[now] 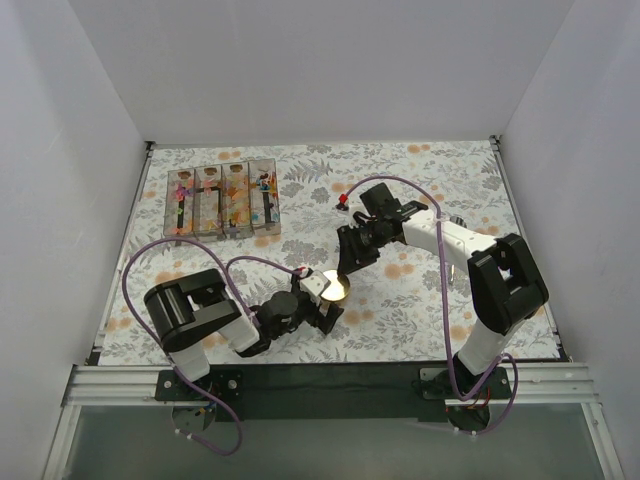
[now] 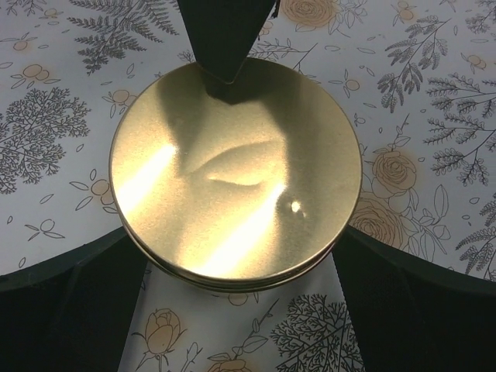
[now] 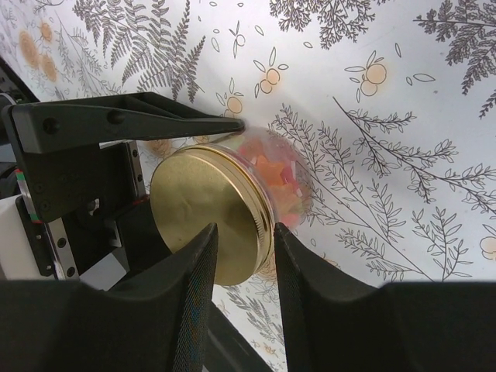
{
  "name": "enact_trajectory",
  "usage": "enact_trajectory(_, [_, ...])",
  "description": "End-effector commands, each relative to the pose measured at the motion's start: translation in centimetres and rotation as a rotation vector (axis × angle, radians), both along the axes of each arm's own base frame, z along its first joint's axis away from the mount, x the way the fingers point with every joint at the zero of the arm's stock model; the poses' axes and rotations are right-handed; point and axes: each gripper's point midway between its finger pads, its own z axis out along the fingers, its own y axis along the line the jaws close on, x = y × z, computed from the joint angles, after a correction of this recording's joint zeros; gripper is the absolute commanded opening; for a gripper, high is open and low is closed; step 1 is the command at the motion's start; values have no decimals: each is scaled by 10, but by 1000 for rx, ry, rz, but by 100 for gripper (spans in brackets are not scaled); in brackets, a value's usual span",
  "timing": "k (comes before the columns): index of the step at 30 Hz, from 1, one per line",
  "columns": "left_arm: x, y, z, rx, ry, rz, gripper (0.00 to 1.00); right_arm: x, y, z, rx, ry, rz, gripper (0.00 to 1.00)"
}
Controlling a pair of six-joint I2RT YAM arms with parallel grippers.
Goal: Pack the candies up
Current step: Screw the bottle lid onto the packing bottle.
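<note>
Jar of candies, gold lid on. Left gripper open round jar; right gripper straddles lid rim, whether pinching cannot tell.

Gold lid fills my view, left gripper's fingers snug against both lower sides, right gripper's fingertip over its top rim, floral tablecloth beneath.

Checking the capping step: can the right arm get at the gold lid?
Likely yes: the right gripper straddles the gold lid at its rim; the left gripper is open round the jar.
</note>
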Motion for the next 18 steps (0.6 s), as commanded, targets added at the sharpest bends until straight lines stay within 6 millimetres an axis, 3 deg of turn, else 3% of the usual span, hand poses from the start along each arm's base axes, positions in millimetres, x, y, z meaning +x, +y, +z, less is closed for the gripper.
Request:
enact_trajectory(1, [4, -9, 13, -40, -33, -15, 96, 6, 2, 4, 10, -36, 15, 42])
enact_trajectory(7, [5, -11, 7, -35, -20, -12, 93, -1, 0, 0, 9, -17, 23, 32])
enact_trajectory(11, [6, -10, 1, -13, -14, -7, 88, -7, -3, -5, 5, 0, 28, 25])
enact_trajectory(13, [7, -10, -1, -5, -12, 2, 80, -10, -6, -6, 1, 1, 27, 25])
enact_trajectory(18, [11, -10, -3, 6, -7, 17, 75, -18, -12, -9, -11, 9, 20, 21])
